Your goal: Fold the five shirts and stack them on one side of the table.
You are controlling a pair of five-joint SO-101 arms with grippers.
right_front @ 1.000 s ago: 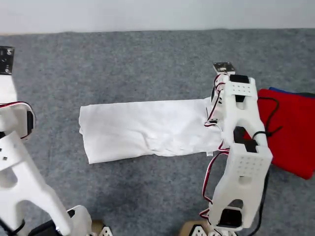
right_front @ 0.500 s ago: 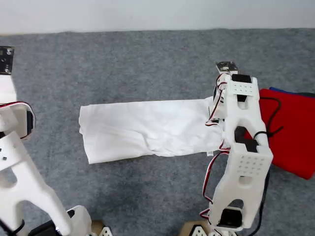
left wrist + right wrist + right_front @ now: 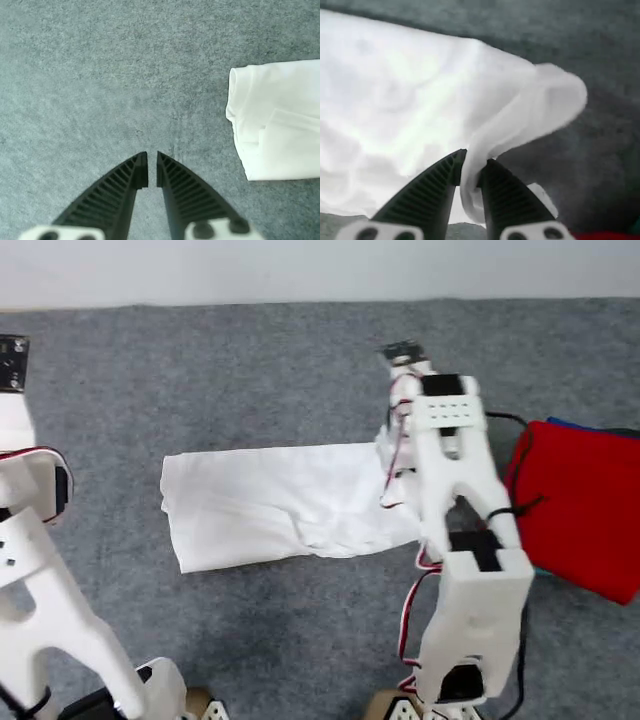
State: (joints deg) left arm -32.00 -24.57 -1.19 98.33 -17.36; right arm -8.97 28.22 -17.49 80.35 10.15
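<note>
- High view: the white folded cotton shirt (image 3: pixel 280 505) lies mid-table on the grey felt table cover (image 3: pixel 300 360); my right arm (image 3: pixel 450 480) stands over its right end; the red folded shirt (image 3: pixel 585 505) lies at the table's right edge.
- Left wrist view: my left pincer (image 3: pixel 152 162) hangs over bare felt, jaws all but together, holding nothing; the white shirt's left end lies apart, to its right.
- Right wrist view: my right pincer (image 3: pixel 472 167) is clamped on a raised fold of the white shirt's edge.

White moulded left arm (image 3: pixel 40 610) and right arm (image 3: pixel 470 575), each with black servos, red, black and white cables, perforated plates and black ribbed fingers (image 3: pixel 125 185).
</note>
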